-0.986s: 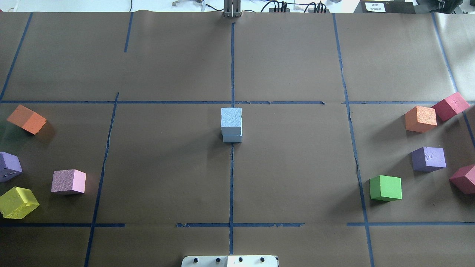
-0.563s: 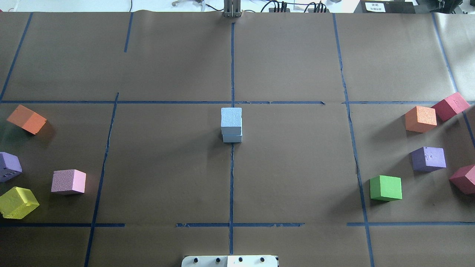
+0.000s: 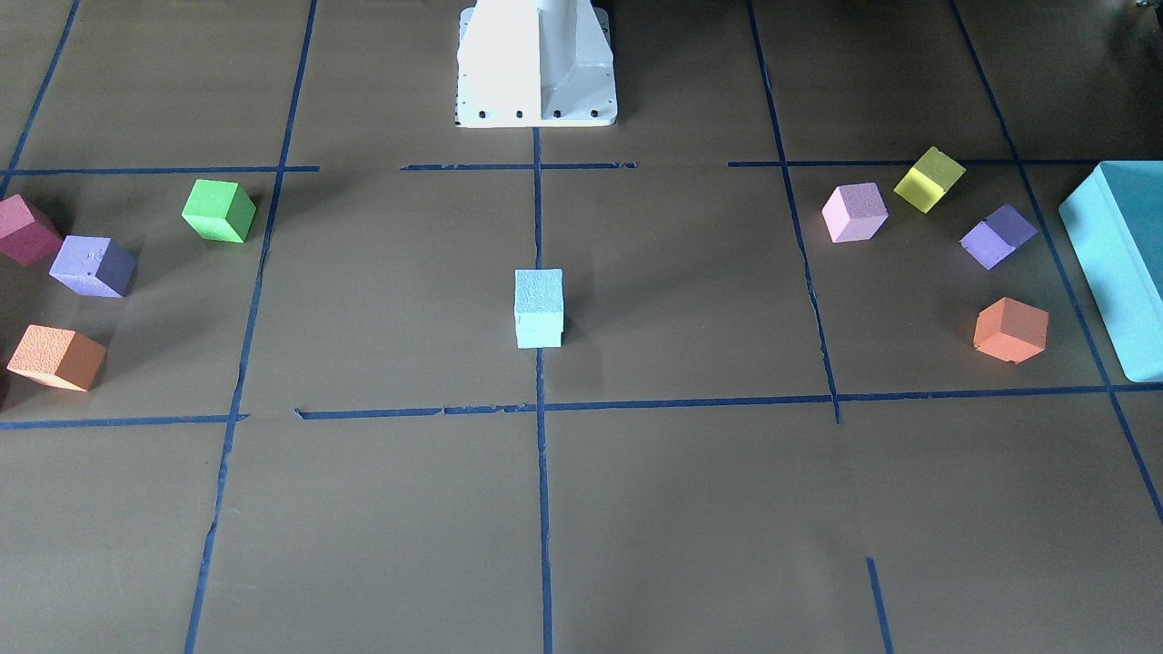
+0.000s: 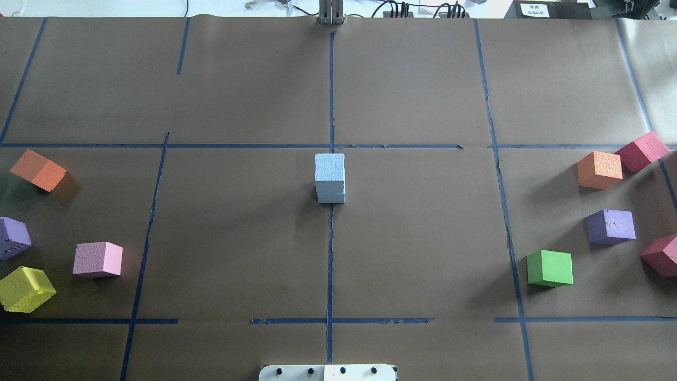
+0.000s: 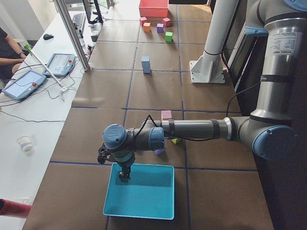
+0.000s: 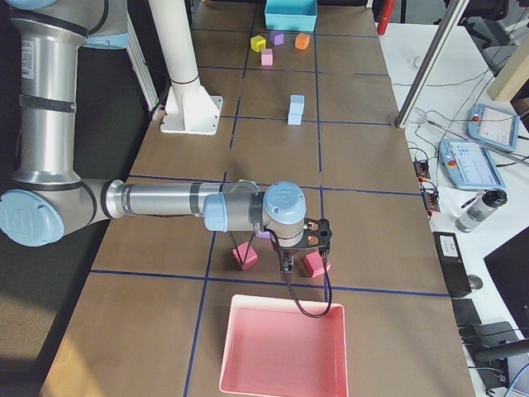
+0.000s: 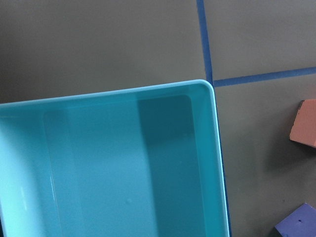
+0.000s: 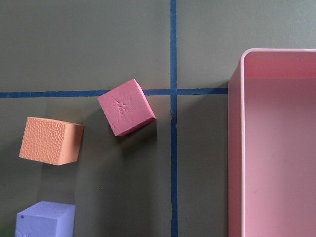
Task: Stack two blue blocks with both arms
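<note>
The two pale blue blocks stand stacked at the table's centre on the blue tape line. The rough-textured block (image 4: pixel 329 168) is on top of the smoother one (image 4: pixel 331 198); the stack also shows in the front view (image 3: pixel 538 309). No gripper touches it. My left gripper (image 5: pixel 124 177) hangs over the far side of a teal box (image 5: pixel 163 167). My right gripper (image 6: pixel 285 266) hangs above dark red cubes beside a pink tray (image 6: pixel 240 302). I cannot tell whether either is open or shut. Neither wrist view shows fingers.
Orange (image 4: pixel 38 170), purple (image 4: pixel 13 237), pink (image 4: pixel 98 259) and yellow (image 4: pixel 25 288) cubes lie at the left. Orange (image 4: pixel 599 169), red (image 4: pixel 641 151), purple (image 4: pixel 611 226), green (image 4: pixel 550 268) and red (image 4: pixel 661 255) cubes lie at the right. The white pedestal (image 3: pixel 536 64) stands at the near edge.
</note>
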You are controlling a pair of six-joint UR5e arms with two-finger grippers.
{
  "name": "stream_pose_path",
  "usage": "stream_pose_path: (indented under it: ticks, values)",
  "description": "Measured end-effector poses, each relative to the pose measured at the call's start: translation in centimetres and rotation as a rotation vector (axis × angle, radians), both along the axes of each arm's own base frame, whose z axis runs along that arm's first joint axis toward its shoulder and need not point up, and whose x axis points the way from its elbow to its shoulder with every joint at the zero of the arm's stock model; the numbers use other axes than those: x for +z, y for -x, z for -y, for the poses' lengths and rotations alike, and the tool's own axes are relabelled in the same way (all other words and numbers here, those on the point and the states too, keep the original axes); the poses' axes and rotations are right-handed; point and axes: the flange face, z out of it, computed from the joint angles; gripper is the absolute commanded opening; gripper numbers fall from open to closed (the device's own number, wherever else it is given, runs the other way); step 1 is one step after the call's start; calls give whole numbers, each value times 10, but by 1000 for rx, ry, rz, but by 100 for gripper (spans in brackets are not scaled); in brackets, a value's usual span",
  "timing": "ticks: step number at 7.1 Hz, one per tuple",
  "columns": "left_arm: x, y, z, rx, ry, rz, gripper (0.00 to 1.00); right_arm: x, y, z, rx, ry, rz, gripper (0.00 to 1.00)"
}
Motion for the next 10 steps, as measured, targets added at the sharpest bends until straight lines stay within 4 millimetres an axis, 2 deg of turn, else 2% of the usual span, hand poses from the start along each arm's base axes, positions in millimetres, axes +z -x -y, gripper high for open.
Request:
stream_pose_path:
  ticks: [3, 10]
  values:
    - [-2, 0, -11, -24, 17, 1, 100, 0, 0, 0, 0, -2, 0, 100]
    - [-1, 0, -13, -22, 16, 2, 100, 2, 0, 0, 0, 2, -1, 100]
